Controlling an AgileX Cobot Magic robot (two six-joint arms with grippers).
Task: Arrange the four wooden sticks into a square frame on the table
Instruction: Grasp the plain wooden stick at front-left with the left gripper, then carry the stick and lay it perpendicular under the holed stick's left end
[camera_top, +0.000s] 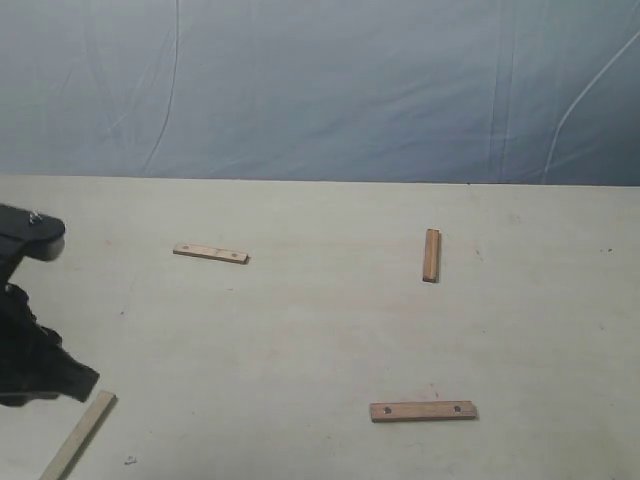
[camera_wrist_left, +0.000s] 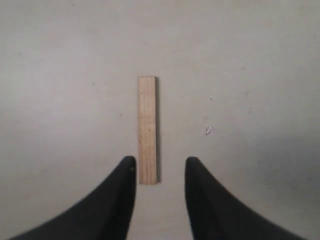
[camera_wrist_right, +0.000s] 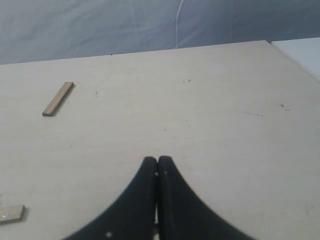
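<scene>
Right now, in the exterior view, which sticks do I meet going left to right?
Pale stick at lower left → back-left stick with holes → near stick with holes; the stick beyond it overlaps its span, so unranked.

**Matte black claws, black housing**

The left gripper (camera_wrist_left: 161, 161) and right gripper (camera_wrist_right: 157, 160) have matte black fingers (camera_wrist_left: 112, 200), broad at the base and curving to narrow rounded tips. Tiny pale specks dot the right pair. The left arm (camera_top: 35, 370) is black, with a rounded black housing (camera_top: 47, 240) and small silvery screws (camera_top: 33, 214).
</scene>
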